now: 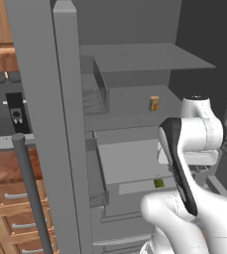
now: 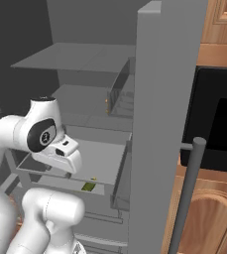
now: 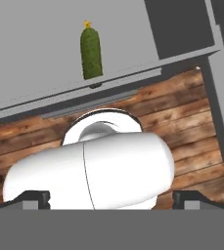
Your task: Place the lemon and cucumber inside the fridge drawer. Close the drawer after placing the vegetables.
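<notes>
In the hand view the fingers [image 3: 111,197] stand spread wide at the bottom corners, holding nothing. Beyond them the cucumber [image 3: 91,52] lies in the pulled-out fridge drawer [image 3: 30,63], near its front wall. An orange-yellow carton [image 1: 154,103] stands on the shelf above.

Grey fridge shelves [image 1: 144,58] stand open between dark walls. Wooden drawers [image 1: 16,198] flank them. The floor [image 3: 191,112] is wood plank.

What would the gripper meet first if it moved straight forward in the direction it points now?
Probably the wooden floor. The open gripper looks down past the front edge of the fridge drawer, where the cucumber lies off that line. Depth is unclear.
</notes>
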Controlling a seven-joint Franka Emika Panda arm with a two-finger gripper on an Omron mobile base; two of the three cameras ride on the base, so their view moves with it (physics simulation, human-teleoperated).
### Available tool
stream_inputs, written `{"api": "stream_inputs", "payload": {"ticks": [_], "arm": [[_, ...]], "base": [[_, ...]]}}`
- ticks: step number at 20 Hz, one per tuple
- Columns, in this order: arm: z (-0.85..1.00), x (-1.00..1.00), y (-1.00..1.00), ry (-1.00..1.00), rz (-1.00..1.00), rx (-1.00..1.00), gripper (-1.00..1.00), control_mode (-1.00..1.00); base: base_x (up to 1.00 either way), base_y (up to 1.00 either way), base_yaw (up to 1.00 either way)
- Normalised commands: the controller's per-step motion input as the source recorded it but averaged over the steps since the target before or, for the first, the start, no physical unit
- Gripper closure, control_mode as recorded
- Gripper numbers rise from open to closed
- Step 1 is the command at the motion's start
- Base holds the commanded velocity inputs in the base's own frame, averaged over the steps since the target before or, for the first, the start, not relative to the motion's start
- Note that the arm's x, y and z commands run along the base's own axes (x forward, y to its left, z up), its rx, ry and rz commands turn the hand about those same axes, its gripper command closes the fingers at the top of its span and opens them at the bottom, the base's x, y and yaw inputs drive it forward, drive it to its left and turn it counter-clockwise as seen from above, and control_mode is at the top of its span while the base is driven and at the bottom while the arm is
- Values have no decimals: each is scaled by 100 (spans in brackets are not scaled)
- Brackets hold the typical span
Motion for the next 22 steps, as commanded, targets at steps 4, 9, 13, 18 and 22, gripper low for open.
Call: {"api": "stream_inputs", "payload": {"ticks": [4, 9, 13, 18, 22], "arm": [[3, 0, 32, 0, 0, -1, -100, -100], [0, 5, 0, 0, 1, 0, -100, -100], [0, 0, 0, 0, 0, 0, -100, 100], [0, 0, 0, 0, 0, 0, -100, 100], [0, 0, 0, 0, 0, 0, -100, 100]], "base": [[0, 0, 0], [0, 0, 0], [-50, -5, 0], [-100, -2, 1], [-100, 5, 6]]}}
